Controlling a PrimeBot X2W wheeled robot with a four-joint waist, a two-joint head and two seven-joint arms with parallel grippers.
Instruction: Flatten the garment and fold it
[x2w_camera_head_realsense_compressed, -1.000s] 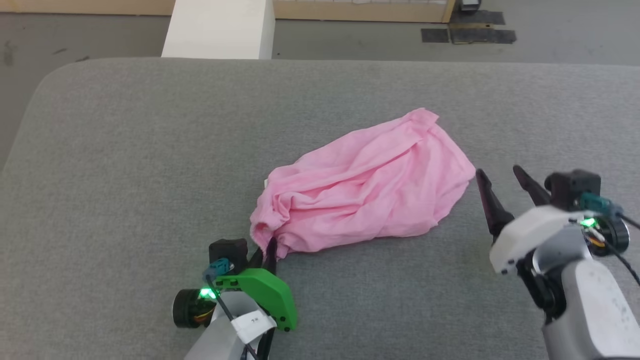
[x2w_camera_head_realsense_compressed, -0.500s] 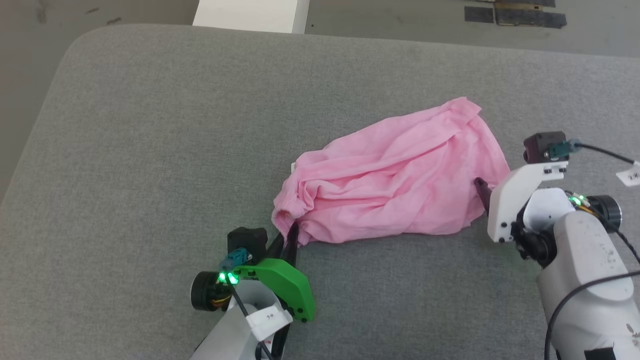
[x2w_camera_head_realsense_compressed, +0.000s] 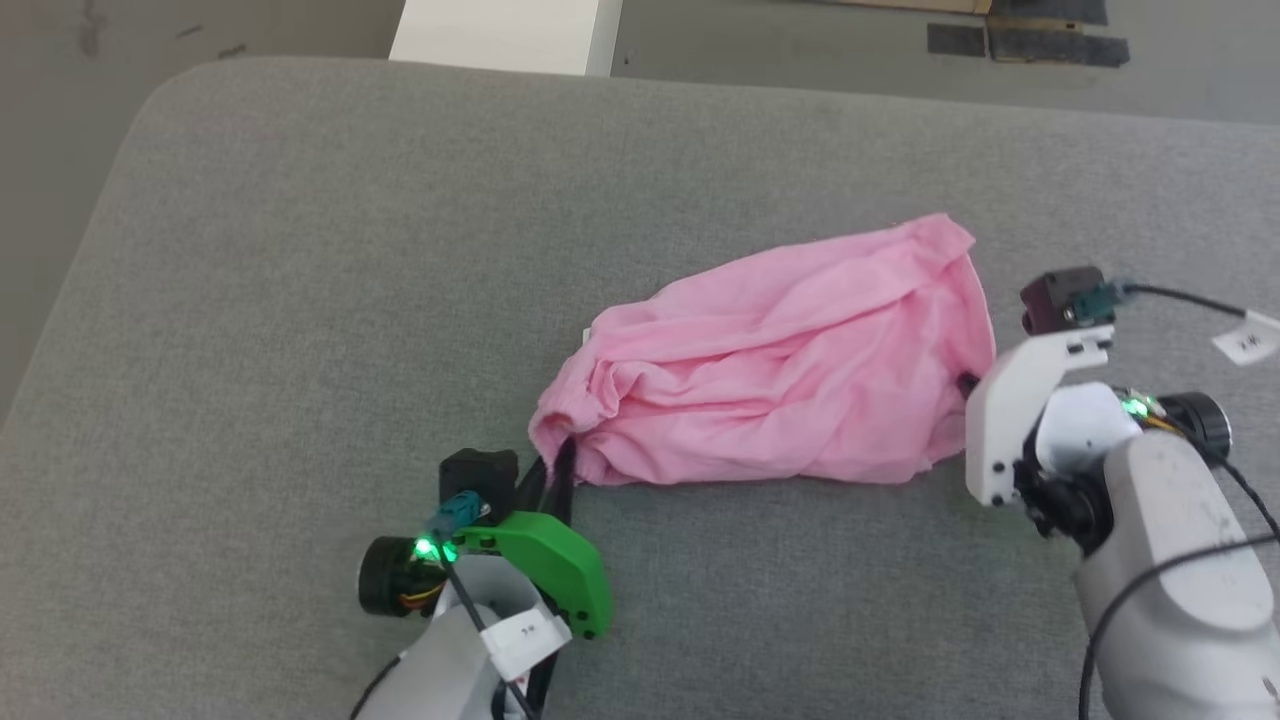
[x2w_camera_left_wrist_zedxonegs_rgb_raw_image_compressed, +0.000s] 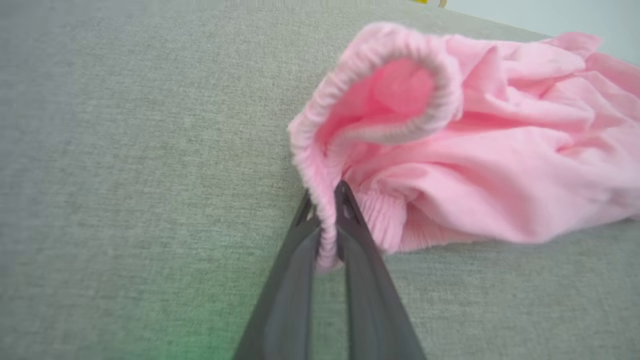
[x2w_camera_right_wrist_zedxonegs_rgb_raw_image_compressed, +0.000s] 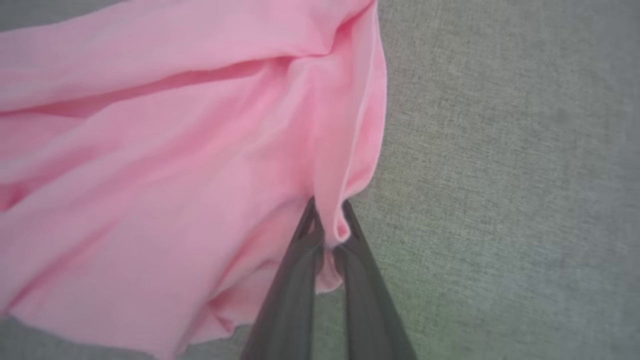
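So the left gripper (x2w_camera_left_wrist_zedxonegs_rgb_raw_image_compressed: 327, 202), down front, is pinched tight on the garment's (x2w_camera_head_realsense_compressed: 780, 370) gathered elastic hem, which loops up past the fingertips. The right gripper (x2w_camera_right_wrist_zedxonegs_rgb_raw_image_compressed: 330, 220) is clamped on a fold at the opposite end's edge. The pink cloth lies crumpled in a long bunch between the two, about midway across the grey cushion (x2w_camera_head_realsense_compressed: 300, 250). Past the cushion's far edge there's a white block (x2w_camera_head_realsense_compressed: 505, 35) on the floor (x2w_camera_head_realsense_compressed: 800, 50).

Grey cloth-covered surface (x2w_camera_head_realsense_compressed: 300, 300) before me, its far left corner rounded. Lying on it, right of centre: one crumpled pink garment (x2w_camera_head_realsense_compressed: 780, 370), slanting from near left to far right, gathered elastic edge at the near-left end.
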